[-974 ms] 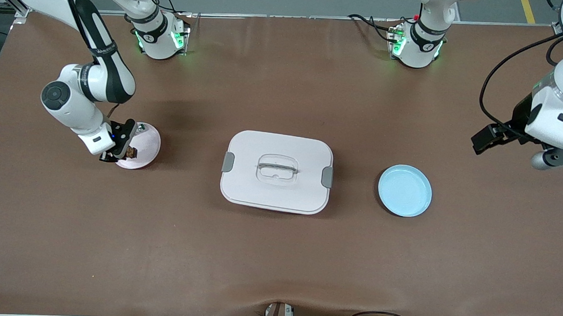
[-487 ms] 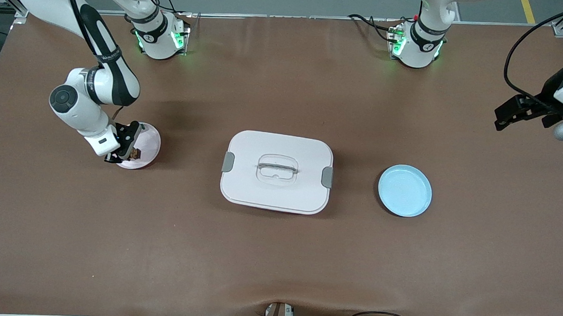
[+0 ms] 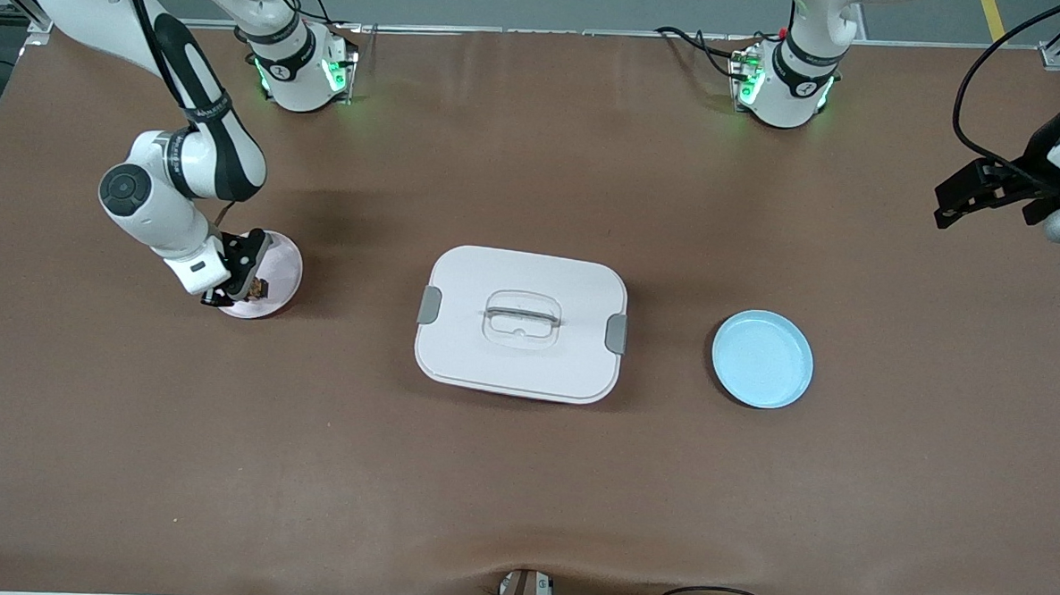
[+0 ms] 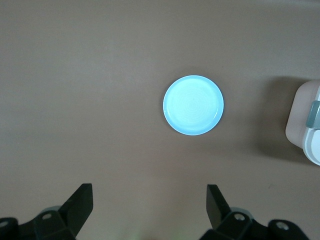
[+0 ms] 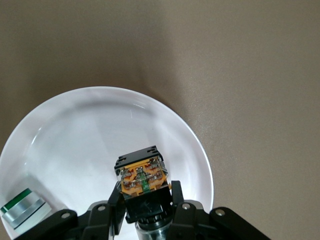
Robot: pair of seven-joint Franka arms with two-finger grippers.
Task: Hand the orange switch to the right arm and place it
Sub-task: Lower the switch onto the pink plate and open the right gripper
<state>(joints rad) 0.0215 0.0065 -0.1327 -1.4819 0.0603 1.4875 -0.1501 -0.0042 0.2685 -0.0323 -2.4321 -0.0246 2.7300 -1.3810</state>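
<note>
My right gripper (image 3: 242,285) is shut on the orange switch (image 3: 258,287), a small black block with an orange band. It holds the switch low over the pale pink plate (image 3: 283,262) at the right arm's end of the table. In the right wrist view the switch (image 5: 141,174) sits between the two black fingers (image 5: 176,194) above the plate (image 5: 75,135). Whether it touches the plate I cannot tell. My left gripper (image 3: 971,197) is open and empty, up in the air over the left arm's end of the table; its own view shows it (image 4: 148,194) with jaws wide apart.
A small green-and-white part (image 5: 22,207) lies on the pink plate beside the switch. A white lidded box (image 3: 522,324) stands mid-table. A light blue plate (image 3: 762,359) lies toward the left arm's end and also shows in the left wrist view (image 4: 193,105).
My right gripper has shifted slightly over the pink plate with the switch still in it. My left gripper has drawn back and up, away from the blue plate toward the table's end.
</note>
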